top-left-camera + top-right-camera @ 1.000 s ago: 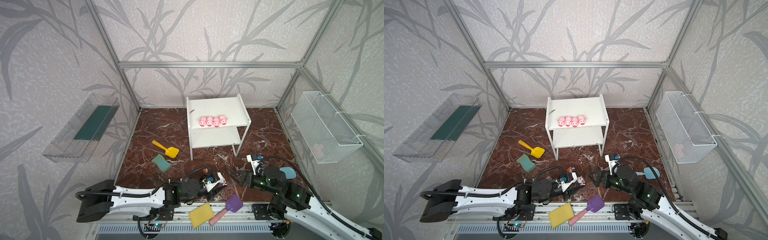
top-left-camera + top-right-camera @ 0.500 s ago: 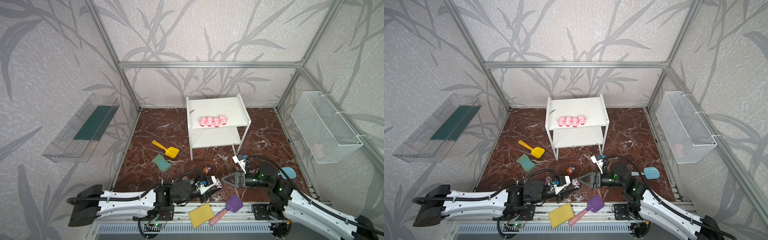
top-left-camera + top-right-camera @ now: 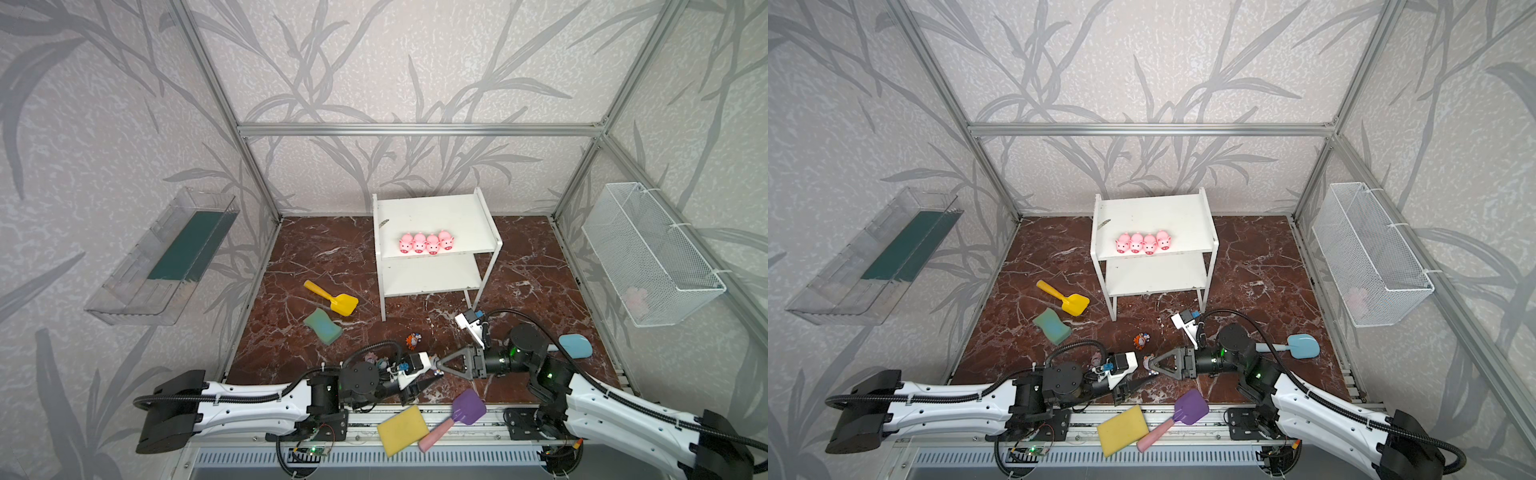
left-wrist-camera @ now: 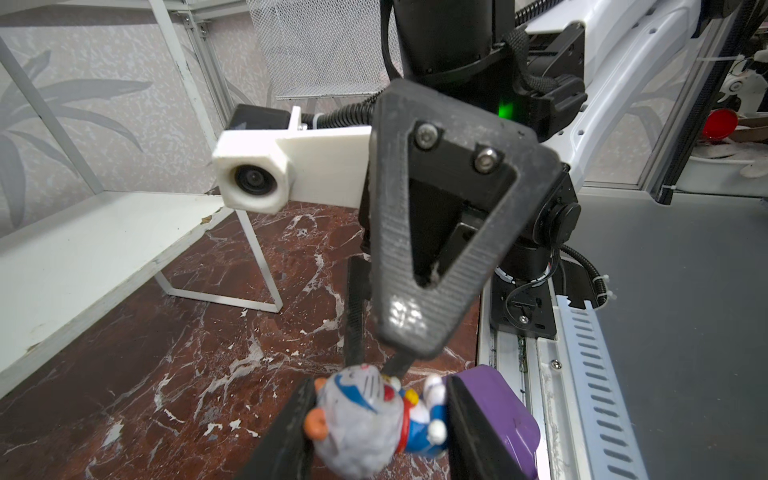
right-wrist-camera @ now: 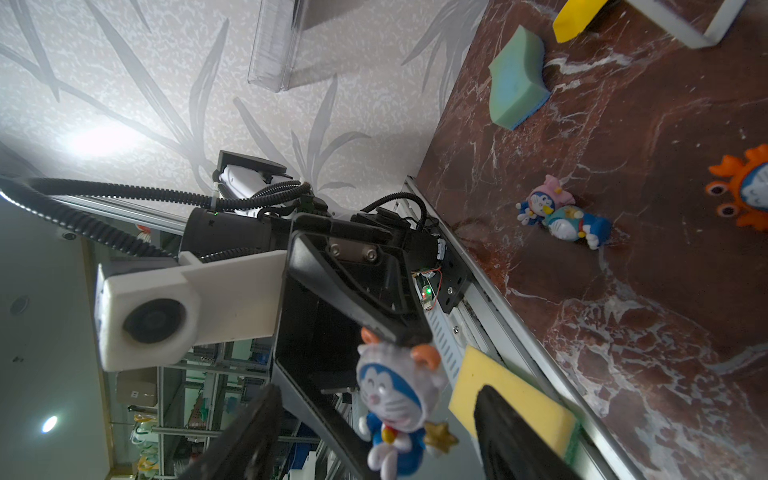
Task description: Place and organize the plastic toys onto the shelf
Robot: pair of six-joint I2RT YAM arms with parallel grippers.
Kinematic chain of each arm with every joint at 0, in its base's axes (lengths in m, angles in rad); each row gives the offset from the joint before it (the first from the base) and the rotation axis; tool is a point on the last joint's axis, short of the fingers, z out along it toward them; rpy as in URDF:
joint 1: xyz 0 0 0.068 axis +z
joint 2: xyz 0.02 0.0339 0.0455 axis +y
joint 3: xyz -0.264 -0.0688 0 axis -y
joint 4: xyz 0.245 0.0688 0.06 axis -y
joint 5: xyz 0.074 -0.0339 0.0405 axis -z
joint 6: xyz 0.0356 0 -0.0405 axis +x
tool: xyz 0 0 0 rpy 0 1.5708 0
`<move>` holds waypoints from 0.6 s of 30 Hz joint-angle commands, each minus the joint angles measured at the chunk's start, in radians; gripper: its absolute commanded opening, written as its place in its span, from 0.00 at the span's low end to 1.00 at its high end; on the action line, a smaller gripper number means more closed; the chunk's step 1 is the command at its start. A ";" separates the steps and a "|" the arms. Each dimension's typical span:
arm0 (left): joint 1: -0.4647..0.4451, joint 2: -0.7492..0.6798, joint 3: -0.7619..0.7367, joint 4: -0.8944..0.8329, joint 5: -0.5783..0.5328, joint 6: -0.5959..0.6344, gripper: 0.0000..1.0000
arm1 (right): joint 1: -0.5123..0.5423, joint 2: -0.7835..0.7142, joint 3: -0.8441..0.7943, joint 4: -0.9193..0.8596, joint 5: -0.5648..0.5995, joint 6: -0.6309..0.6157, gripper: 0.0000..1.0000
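My left claw [image 4: 379,432] is clamped on a small white-and-blue cartoon cat figurine [image 4: 365,424]. One black finger presses against each side of it. I hold it over the near edge of the dark red marble-patterned floor [image 3: 332,257].

My right claw [image 5: 382,434] meets it head-on from the opposite side. Its two black fingers [image 5: 511,432] stand apart on either side of the same figurine. The right wrist view shows a gap at each finger, so this claw grips nothing.

The white two-tier shelf [image 3: 432,214] stands at the back middle of the floor, well apart from both claws. Four glossy pink pigs [image 3: 426,242] with red snouts sit side by side in a row along the front edge of its top board.

Three more toys lie on the floor. An orange figurine [image 3: 412,340] is between the shelf and my claws. A pink figurine [image 5: 540,203] and a teal figurine [image 5: 575,224] lie touching each other beside my left arm.

A yellow sponge [image 3: 402,430] and a purple toy shovel [image 3: 467,407] with a pink handle rest on the metal rail just in front of the floor.
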 commanded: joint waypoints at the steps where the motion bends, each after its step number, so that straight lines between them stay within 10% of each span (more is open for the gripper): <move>1: -0.001 -0.013 0.013 0.046 -0.015 0.026 0.31 | 0.006 -0.006 -0.013 0.024 -0.003 -0.019 0.71; 18: -0.001 -0.009 0.014 0.086 -0.025 0.045 0.32 | 0.043 0.125 -0.027 0.244 -0.034 0.034 0.41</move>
